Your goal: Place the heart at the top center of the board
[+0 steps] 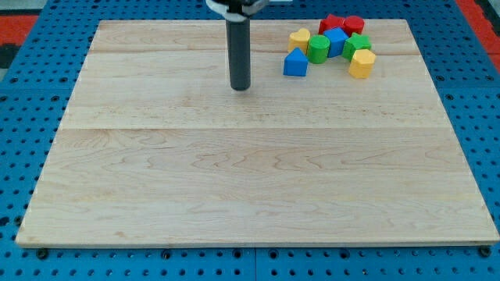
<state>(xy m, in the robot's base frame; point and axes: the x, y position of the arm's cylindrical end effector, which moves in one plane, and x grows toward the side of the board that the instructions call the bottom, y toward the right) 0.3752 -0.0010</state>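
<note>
My tip (240,87) rests on the wooden board (250,179) near the view's top, a little left of centre. A cluster of blocks lies to its right at the view's top right. The yellow heart (299,39) is the cluster's leftmost top block, about 75 pixels right of and above my tip. Below it sits a blue block with a pointed top (295,63). A green cylinder (318,48) touches the heart's right side. My tip touches no block.
Further right in the cluster are a blue block (337,40), a red star-like block (331,23), a red cylinder (354,24), a green block (357,44) and a yellow block (362,63). Blue pegboard (23,94) surrounds the board.
</note>
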